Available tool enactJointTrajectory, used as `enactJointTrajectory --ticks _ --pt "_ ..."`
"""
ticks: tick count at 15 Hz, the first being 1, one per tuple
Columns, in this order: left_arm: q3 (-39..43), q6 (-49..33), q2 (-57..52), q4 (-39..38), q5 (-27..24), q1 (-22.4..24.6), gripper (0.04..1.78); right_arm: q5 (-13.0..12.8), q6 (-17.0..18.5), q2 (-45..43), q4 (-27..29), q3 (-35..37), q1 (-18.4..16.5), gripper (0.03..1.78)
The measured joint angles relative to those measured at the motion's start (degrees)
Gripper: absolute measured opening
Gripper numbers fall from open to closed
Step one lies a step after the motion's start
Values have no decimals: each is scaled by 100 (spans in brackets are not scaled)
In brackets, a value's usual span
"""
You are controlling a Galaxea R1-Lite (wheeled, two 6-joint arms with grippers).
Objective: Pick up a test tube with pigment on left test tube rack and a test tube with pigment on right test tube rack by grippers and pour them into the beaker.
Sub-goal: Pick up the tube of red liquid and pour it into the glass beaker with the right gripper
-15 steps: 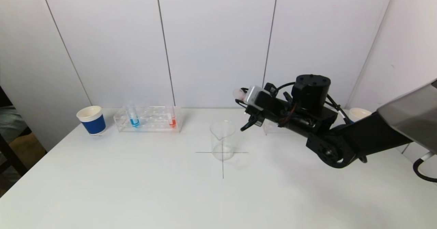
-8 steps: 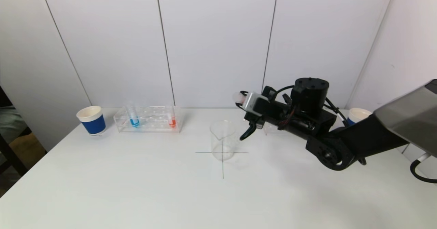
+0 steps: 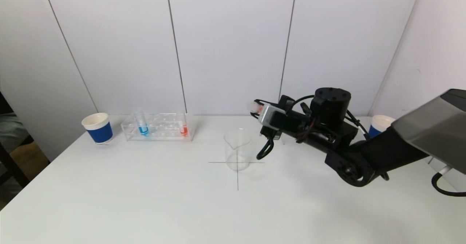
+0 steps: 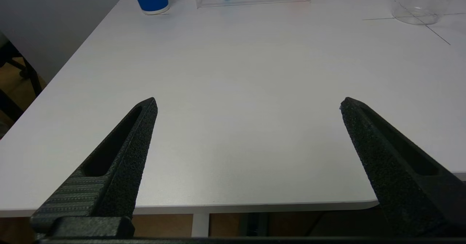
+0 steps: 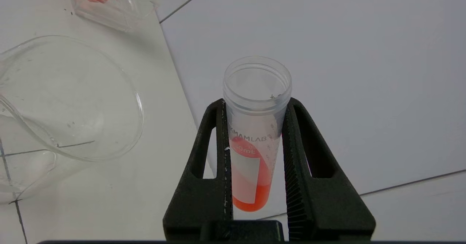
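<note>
Bare table before beaker; rack, cup possibly crowd far-left edge.

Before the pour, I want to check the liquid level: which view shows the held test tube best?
The right wrist view: the test tube is near its middle, orange liquid low inside, clamped in the right tool. The head view shows only its tip; the left wrist view shows none.

Right end effector clamped, left end effector agape
</note>
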Motion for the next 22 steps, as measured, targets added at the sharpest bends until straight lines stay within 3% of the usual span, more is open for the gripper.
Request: enactJointTrajectory --ticks 15,22 --pt "-2 1 0 -2 -4 0 176 17 -735 228 -77 9 26 47" --pt "-2 0 0 -2 -4 0 176 -190 -1087 289 -24 -38 306 47"
